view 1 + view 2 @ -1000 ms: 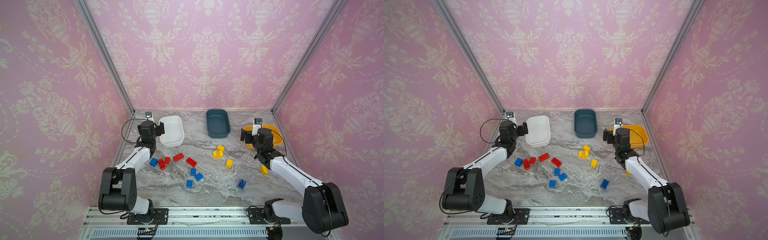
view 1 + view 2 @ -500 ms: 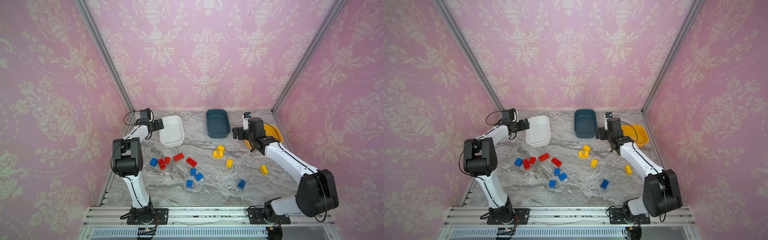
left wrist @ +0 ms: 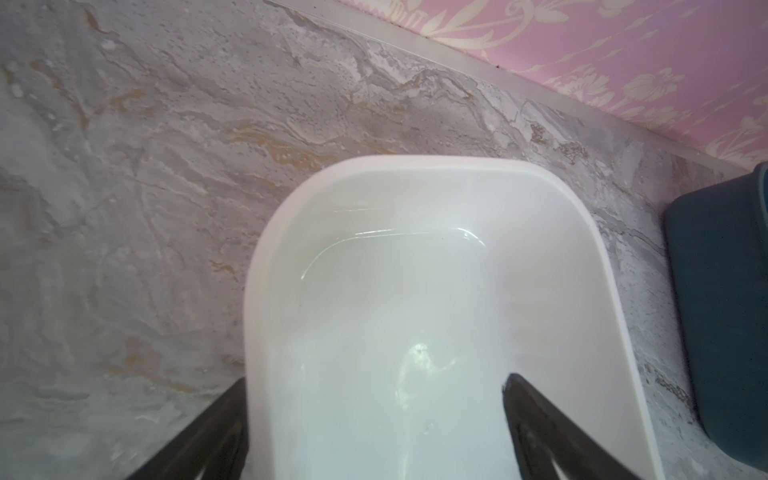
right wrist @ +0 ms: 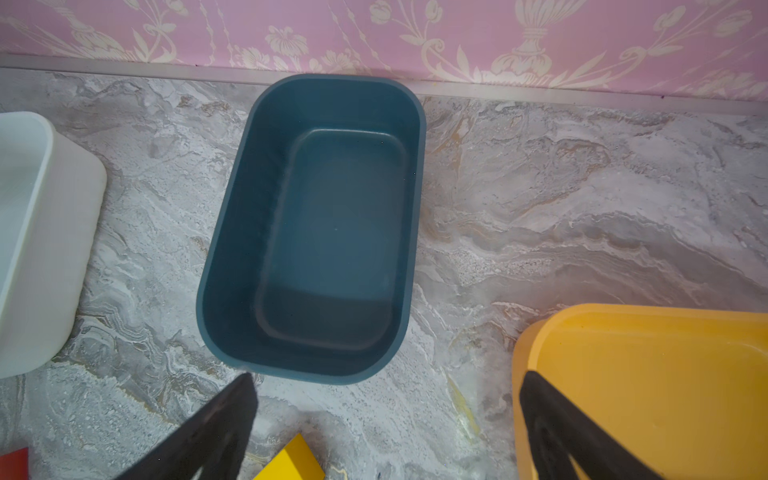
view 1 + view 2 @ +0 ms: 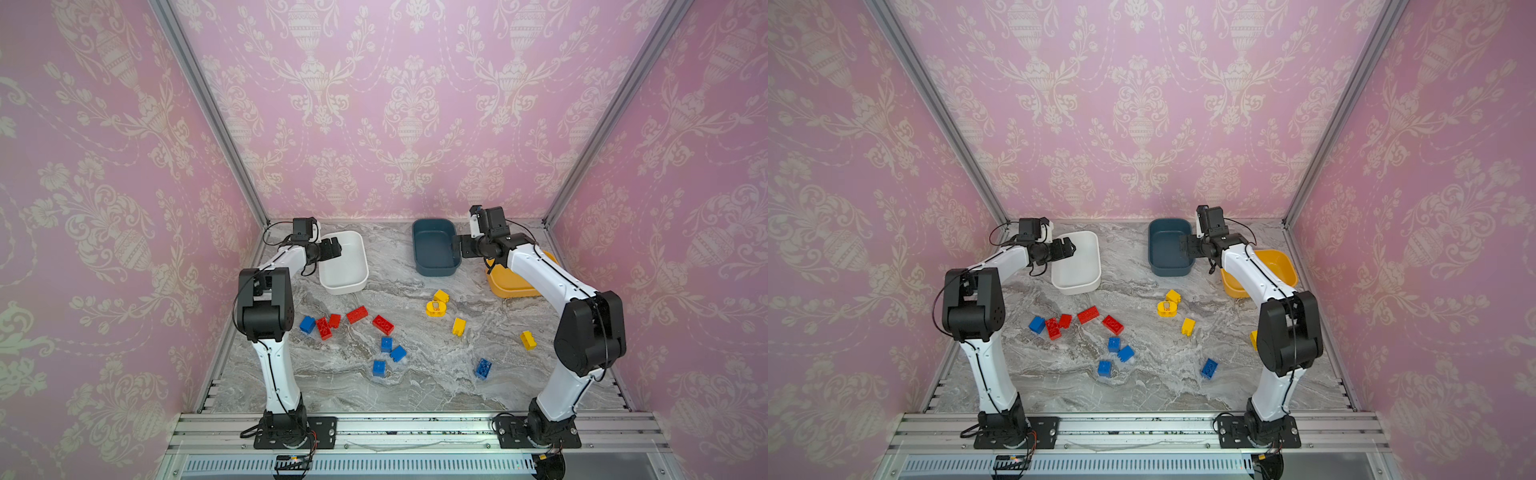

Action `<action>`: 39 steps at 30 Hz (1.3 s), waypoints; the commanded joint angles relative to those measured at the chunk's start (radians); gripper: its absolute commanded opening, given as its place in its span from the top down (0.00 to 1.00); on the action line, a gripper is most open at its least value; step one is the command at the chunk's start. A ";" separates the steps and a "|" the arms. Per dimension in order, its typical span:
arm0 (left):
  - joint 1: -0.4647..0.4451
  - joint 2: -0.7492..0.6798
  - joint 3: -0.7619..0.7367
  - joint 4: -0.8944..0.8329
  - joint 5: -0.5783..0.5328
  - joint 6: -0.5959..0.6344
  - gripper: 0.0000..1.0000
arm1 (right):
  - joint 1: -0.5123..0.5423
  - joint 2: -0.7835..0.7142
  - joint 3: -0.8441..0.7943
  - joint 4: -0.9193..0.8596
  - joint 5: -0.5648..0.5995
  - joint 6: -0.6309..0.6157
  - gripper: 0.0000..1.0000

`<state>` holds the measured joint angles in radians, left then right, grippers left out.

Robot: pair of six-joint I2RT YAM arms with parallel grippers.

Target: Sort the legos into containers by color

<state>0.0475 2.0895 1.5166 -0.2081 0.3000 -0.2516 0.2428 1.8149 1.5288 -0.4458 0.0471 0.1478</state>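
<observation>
The legos (image 5: 383,324), red, blue and yellow, lie scattered on the marble counter (image 5: 415,386), in front of the white tub (image 5: 343,286), teal tub (image 5: 436,269) and yellow tub (image 5: 507,289). The left claw (image 3: 374,380), spread, straddles the white tub's side wall. The right claw (image 4: 386,376), spread wide and gripping nothing, hangs between the teal and yellow tubs.

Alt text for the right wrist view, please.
An empty dark teal tub sits on the marble table by the pink wall, ahead of the open, empty right gripper. A white tub and a yellow-orange tub flank it; one corner of a yellow brick shows near the gripper.
</observation>
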 commanded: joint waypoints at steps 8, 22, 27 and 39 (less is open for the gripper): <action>-0.053 0.028 0.045 0.000 0.033 -0.049 0.08 | -0.026 0.203 0.218 -0.201 -0.078 0.072 0.00; -0.055 -0.082 -0.059 0.063 0.016 -0.096 0.08 | -0.061 0.487 0.514 -0.277 -0.123 0.101 0.39; -0.058 -0.111 -0.124 0.113 0.061 -0.134 0.08 | -0.065 0.523 0.544 -0.266 -0.132 0.098 0.46; -0.120 -0.085 -0.142 0.170 0.079 -0.208 0.10 | -0.066 0.532 0.538 -0.252 -0.134 0.090 0.46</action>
<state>-0.0582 2.0026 1.3777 -0.0624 0.3466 -0.4206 0.1806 2.3291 2.0430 -0.6933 -0.0757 0.2398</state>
